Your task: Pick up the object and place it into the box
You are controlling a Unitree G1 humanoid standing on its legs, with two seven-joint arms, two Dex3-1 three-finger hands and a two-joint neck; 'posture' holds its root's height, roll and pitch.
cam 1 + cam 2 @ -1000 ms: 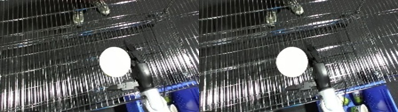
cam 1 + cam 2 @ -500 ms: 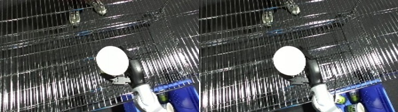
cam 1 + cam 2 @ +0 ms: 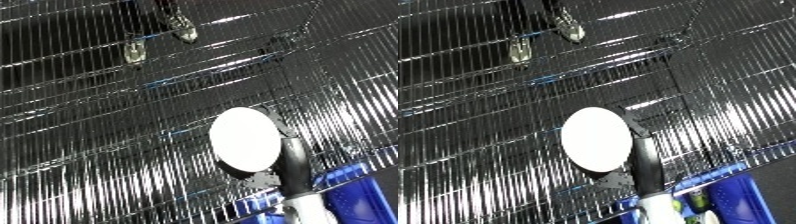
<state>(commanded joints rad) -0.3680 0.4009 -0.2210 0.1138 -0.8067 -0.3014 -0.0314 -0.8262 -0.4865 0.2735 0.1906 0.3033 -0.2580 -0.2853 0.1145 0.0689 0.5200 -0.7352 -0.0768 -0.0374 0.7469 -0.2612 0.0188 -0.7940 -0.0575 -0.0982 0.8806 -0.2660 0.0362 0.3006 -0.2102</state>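
The right hand (image 3: 286,142) grips a white disc (image 3: 245,145) by its edge; it looks thin, stiff, light and probably slippery.

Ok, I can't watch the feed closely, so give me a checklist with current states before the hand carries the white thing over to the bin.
1. White oval disc-shaped object is off the wire rack, raised by the right arm: ok.
2. Right hand wrapped round the object: cannot tell, the disc hides it.
3. Blue plastic bin is in view at the lower right: ok.
4. Object is above the bin: not ok, it sits over the chrome wire rack.
5. Left hand is clear of the path: cannot tell, not visible.
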